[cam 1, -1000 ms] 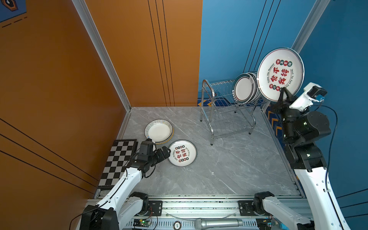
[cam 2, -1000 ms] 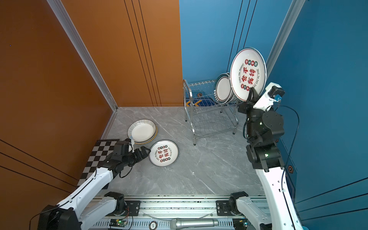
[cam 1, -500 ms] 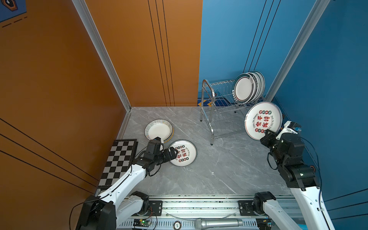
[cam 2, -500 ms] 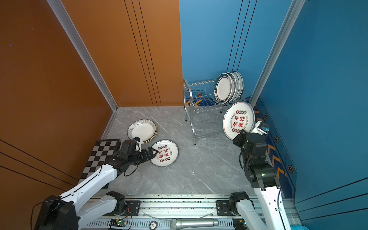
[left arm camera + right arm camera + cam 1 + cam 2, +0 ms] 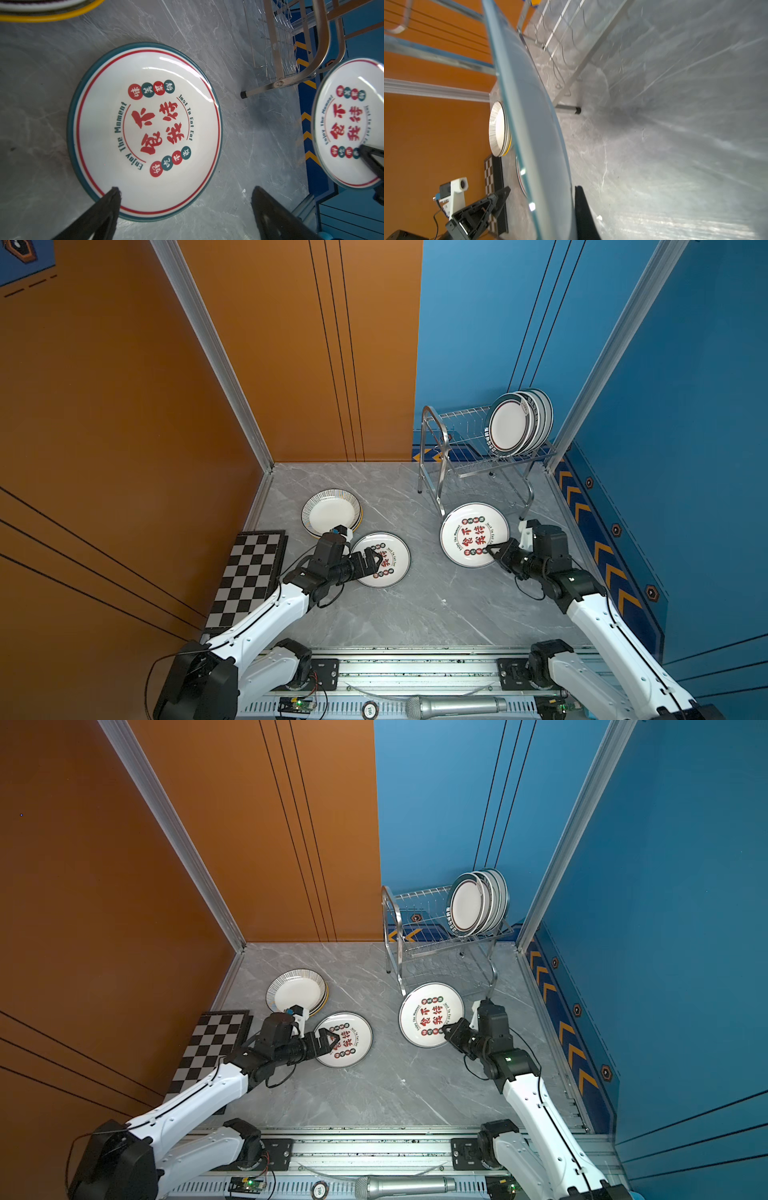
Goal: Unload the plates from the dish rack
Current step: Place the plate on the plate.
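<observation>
Rack-side plate (image 5: 469, 526) in right gripper (image 5: 493, 550), left gripper (image 5: 374, 563) wide — over flat plate (image 5: 397, 570)

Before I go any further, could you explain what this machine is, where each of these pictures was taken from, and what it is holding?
This is a two-armed robot whose arms end in pincers. Two pictures look down from two overhead cameras; the other two come from cameras on the wrists. On the grey table lie a chequered board, a stack of plates and one lettered plate, over which the left gripper hangs open. The right gripper is shut on the rim of a second lettered plate, in front of the dish rack, where other plates stand on edge.
</observation>
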